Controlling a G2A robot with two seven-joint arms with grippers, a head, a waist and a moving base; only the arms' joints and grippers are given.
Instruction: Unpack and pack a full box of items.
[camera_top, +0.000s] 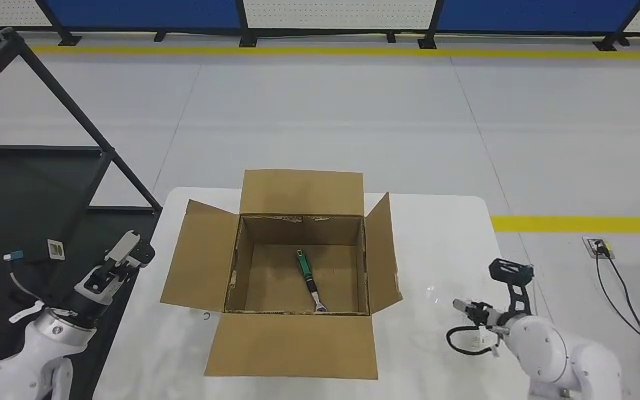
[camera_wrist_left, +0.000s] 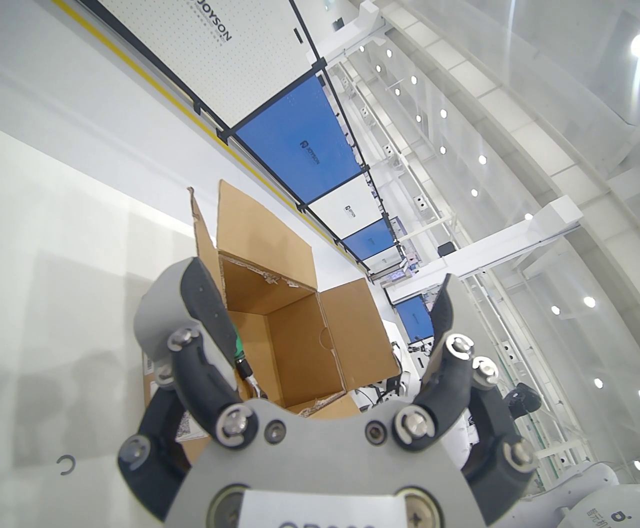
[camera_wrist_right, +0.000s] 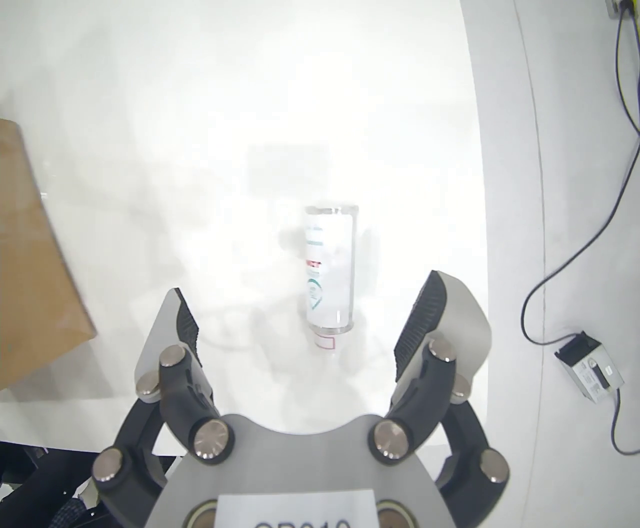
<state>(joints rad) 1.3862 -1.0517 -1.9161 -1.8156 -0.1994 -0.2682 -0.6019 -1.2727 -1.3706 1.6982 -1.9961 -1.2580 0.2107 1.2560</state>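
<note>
Bottle lying on table just ahead of right claw, claw spread wide, left claw also apart

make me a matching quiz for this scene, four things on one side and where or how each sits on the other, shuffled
Things:
1 wrench
2 clear bottle
3 small clip
4 cardboard box

Places or states:
a flaps spread open
b lying on its side on the table, right of the box
c on the box floor
d on the table by the box's left flap

Pairs: 1-c, 2-b, 3-d, 4-a
</note>
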